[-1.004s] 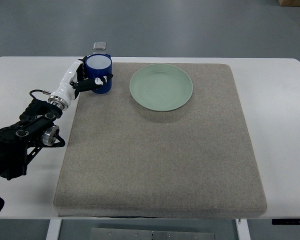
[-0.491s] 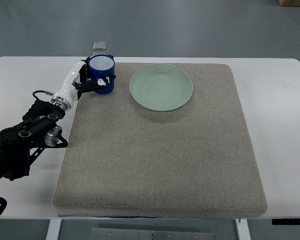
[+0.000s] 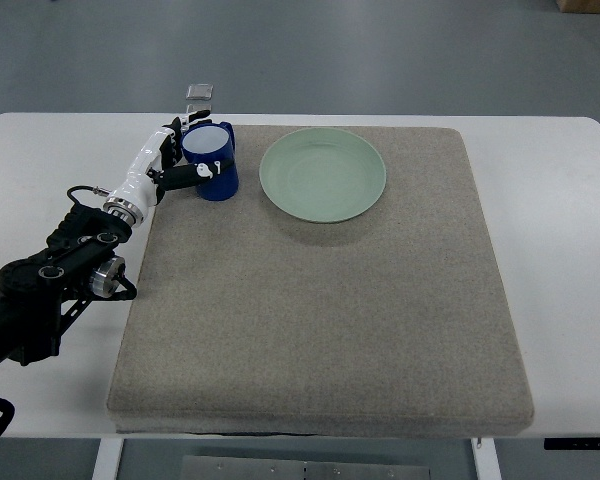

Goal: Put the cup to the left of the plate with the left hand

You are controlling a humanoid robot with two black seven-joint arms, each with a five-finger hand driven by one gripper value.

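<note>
At plate's (image 3: 323, 174) 9 o'clock, near mat's (image 3: 320, 300) 11 o'clock corner | cup (image 3: 210, 160) being released by left hand (image 3: 180, 160), fingers opening beside it, about upright | Risked tipping or rolling if released unlevel.

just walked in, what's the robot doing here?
The left hand is letting go of a blue cup at the far left corner of the grey mat, just left of the green plate. The cup looks about upright, and the view does not settle whether its base rests on the mat. Cup and plate are apart, with a gap between them. The fingers are opening beside the cup, so it is being released. The right arm is not in view.
</note>
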